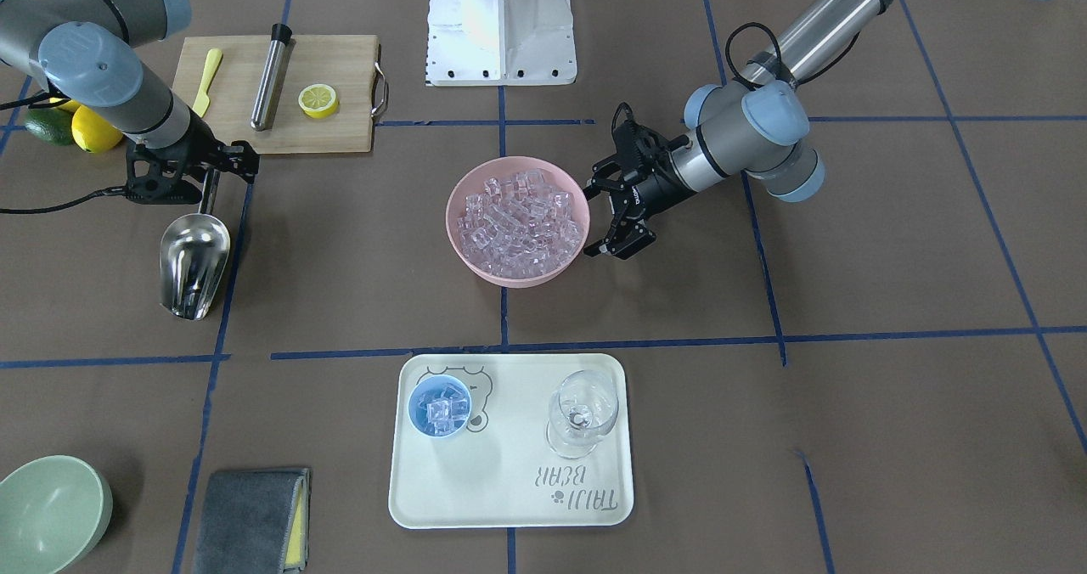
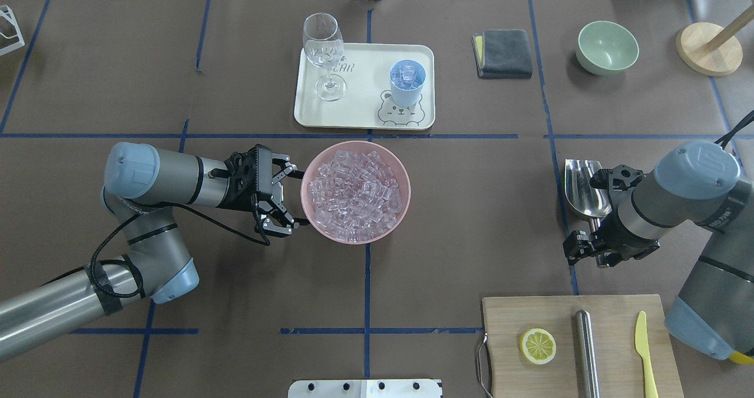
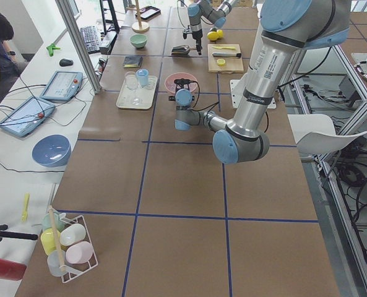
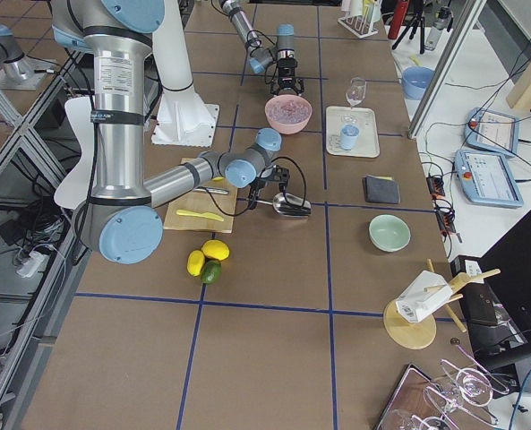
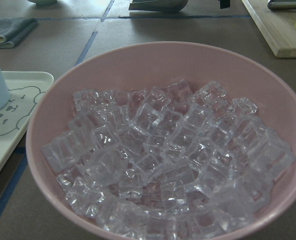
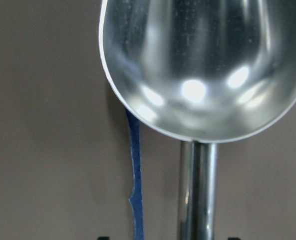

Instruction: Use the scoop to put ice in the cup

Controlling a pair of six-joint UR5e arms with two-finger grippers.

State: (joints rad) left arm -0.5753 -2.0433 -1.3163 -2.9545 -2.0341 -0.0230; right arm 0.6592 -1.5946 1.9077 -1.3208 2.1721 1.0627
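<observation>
Scoop (image 1: pixel 195 260) lies flat on the table (image 1: pixel 340 285), its long axis running toward and away from the robot. The handle end is nearest the robot and the trough mouth faces the operators' side (trough empty). Right gripper (image 1: pixel 197 179) straddles the handle, fingers apart. Left gripper (image 1: pixel 599 217) is spread open just beside the pink bowl (image 1: pixel 463 247) of ice (image 1: pixel 520 217). Cup (image 1: pixel 414 413), holding several cubes, stands on the tray (image 1: pixel 509 489).

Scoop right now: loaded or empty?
Empty. The scoop trough shows only bare shiny steel in the right wrist view; ice sits in the pink bowl and cup.
</observation>
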